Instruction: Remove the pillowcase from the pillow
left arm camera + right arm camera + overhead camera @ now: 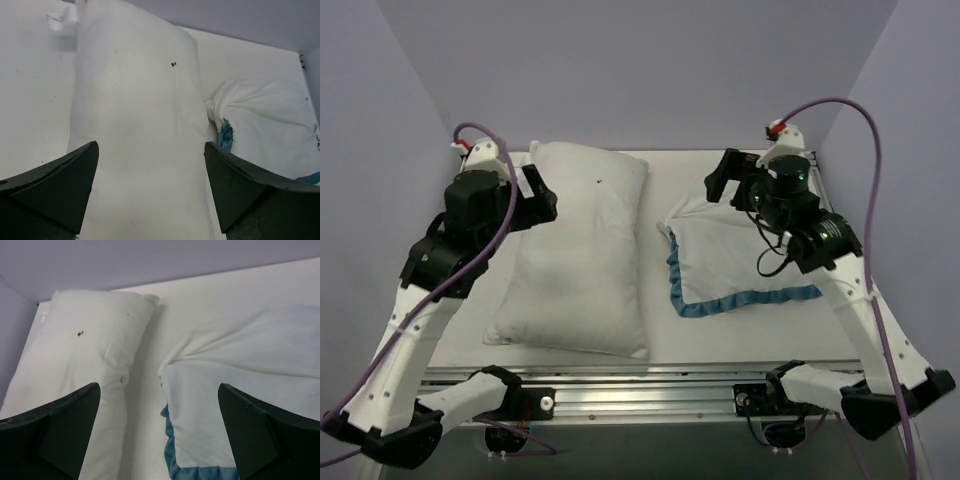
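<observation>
The pillow (582,250) lies bare on the left of the table (660,330). The pillowcase (740,265) lies flat just beside it, white side up with its blue frill showing, so the 2 look fully parted. The left gripper (150,145) and right gripper (159,385) hover wide open and hold nothing, likely because the job is finished

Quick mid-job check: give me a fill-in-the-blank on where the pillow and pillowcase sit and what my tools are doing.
1. In the top view, the pillow lies to the ____ of the pillowcase.
2. The pillowcase's ruffled edging is ____ in colour.
3. The left tool and right tool are both ____, holding nothing.
Missing words: left; blue; open.
</observation>
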`<state>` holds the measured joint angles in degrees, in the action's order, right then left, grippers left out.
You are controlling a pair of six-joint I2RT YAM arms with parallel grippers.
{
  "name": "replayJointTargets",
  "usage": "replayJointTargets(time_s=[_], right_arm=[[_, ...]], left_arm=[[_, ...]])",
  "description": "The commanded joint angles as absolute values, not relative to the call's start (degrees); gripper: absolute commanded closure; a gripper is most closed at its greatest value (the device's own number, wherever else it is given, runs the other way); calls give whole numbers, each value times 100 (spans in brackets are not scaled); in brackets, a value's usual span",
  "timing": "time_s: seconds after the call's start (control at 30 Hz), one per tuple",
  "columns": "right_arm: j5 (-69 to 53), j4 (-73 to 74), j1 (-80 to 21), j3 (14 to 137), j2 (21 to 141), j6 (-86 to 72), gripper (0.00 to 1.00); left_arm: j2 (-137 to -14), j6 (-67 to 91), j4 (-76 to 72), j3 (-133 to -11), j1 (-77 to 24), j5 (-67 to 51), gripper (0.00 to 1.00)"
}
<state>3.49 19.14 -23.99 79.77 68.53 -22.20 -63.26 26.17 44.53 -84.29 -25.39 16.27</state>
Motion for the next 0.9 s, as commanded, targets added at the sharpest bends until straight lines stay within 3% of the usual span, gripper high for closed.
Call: replayJointTargets(time_s=[0.0, 0.4, 0.87], right_arm=[[1457, 2635, -2356, 8323, 6206, -2013, 0], [3067, 3410, -2364, 8420, 3781, -1521, 0], [3410, 3384, -2399, 7058, 1802, -1389, 0]], left_arm=[[-5793, 2408, 5157, -8859, -2505, 1766, 6], [-3842, 1995, 6143, -9062, -2505, 2162, 6], [-1521, 2206, 6257, -7621, -2505, 3138, 6]])
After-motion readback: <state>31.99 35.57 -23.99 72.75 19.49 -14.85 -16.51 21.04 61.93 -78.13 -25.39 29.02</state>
